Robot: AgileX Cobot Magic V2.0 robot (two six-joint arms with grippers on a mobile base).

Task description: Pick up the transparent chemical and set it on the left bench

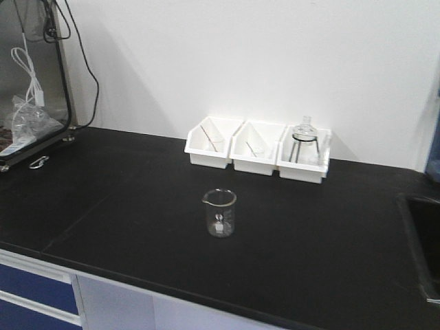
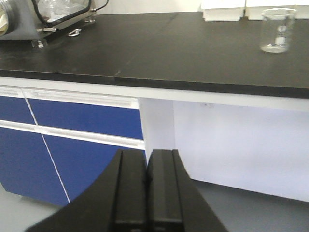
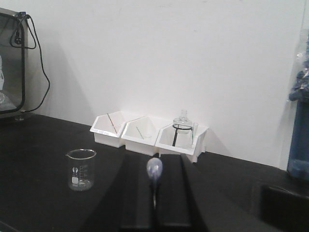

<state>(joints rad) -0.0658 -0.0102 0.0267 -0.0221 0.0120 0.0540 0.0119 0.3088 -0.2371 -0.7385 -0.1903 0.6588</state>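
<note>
Plainly only the reach is in hand: the beaker (image 1: 220,213) stands untouched before the bins (image 1: 258,149). Left gripper (image 2: 147,193) is closed and empty; right gripper (image 3: 154,203) pinches a dropper (image 3: 154,169). Next, the left must open wide.

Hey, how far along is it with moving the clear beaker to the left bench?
Nothing looks done: the beaker stands untouched in the middle of the bench. In hand: the right gripper pinches only a small clear dropper; the left gripper is shut, empty, in front of the bench edge. Grasping, carrying and placing remain.
</note>
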